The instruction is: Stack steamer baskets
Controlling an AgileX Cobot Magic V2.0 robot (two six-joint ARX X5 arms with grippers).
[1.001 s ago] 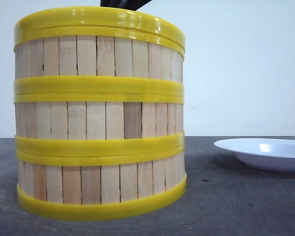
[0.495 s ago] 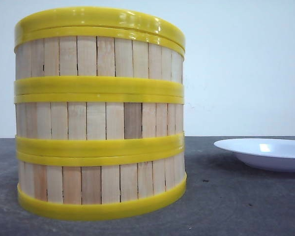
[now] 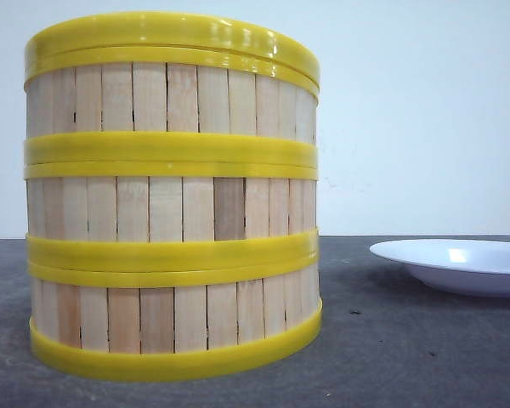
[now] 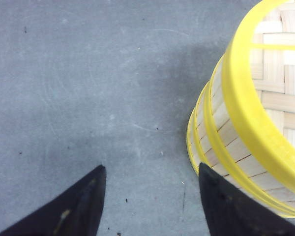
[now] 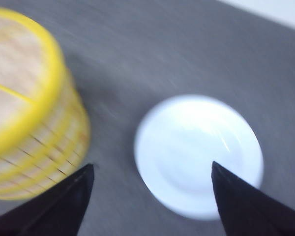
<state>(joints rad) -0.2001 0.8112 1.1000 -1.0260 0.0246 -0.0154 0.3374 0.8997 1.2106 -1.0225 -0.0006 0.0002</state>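
the three round steamer baskets (image 3: 172, 195) of upright pale wooden slats with yellow plastic rims stand stacked in one straight column on the dark grey table (image 3: 408, 357), filling the left half of the front view; a flat yellow-rimmed lid (image 3: 170, 34) caps the column, and only its rim shows from this low angle; a shallow white plate (image 3: 455, 263) rests on the table to the right of the stack, apart from it; no arm or gripper appears in the front view.

the left wrist view looks down on what the front view cannot show: the pale woven surface of the lid (image 4: 280, 73) inside its yellow rim, with the slatted wall of the stack (image 4: 221, 132) below it; the left gripper (image 4: 150, 196) hangs over bare table just beside the stack, its two black fingers (image 4: 83, 206) spread apart with nothing between them; whether the nearer finger touches the basket wall cannot be told.

the right wrist view is blurred; it shows the stack (image 5: 34, 137) and the whole round plate (image 5: 199, 155) side by side with a strip of table between; the right gripper (image 5: 150, 196) is spread wide above them, one black finger (image 5: 59, 206) towards the stack and the other towards the plate, holding nothing.
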